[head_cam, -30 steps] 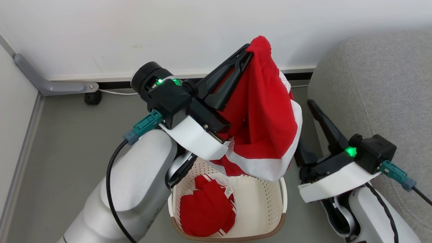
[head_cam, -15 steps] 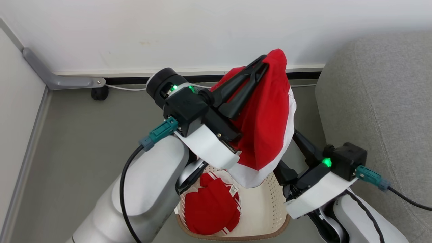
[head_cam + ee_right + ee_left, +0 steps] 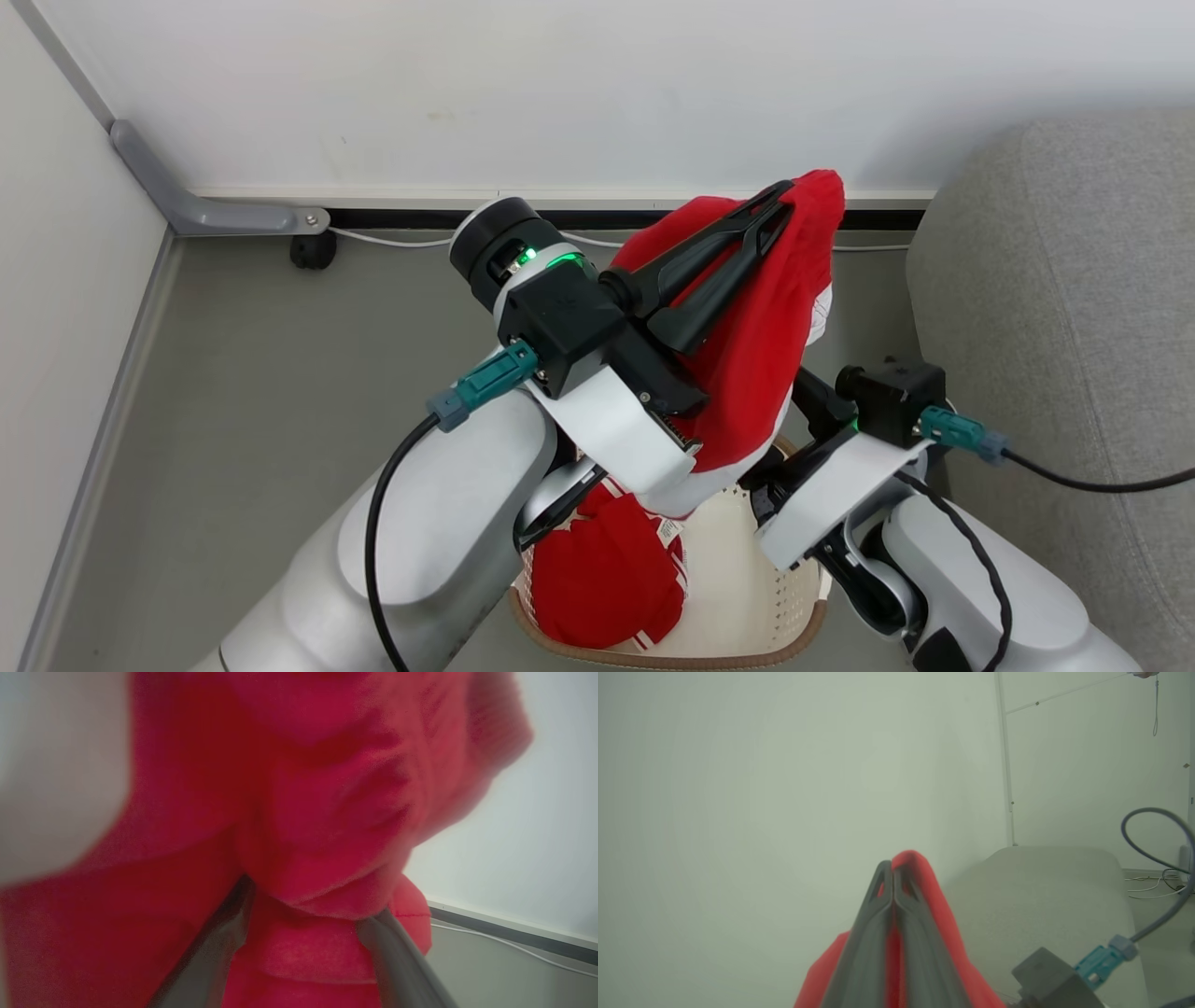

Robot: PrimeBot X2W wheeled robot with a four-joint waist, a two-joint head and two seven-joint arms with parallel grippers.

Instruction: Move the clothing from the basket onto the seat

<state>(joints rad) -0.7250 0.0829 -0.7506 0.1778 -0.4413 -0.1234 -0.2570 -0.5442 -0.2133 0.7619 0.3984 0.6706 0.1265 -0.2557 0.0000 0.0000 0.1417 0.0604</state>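
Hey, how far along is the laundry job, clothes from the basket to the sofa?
Done: no clothing lies on the visible part of the sofa. In hand: the left end effector is shut on one red garment, lifted above the basket; the open right end effector touches the same fabric. Left: placing it on the sofa, then moving the second red garment lying in the basket.

The hanging bright red garment [image 3: 761,317] is soft, matt cloth with white fabric edging, like the crumpled red garment [image 3: 597,588] in the cream-white perforated basket [image 3: 789,593] of smooth plastic with a brown rim. The big grey sofa [image 3: 1074,280] wears coarse woven upholstery. The left gripper [image 3: 777,203] has smooth, dull dark plastic fingers; the pale arm shell [image 3: 439,541] looks satiny.
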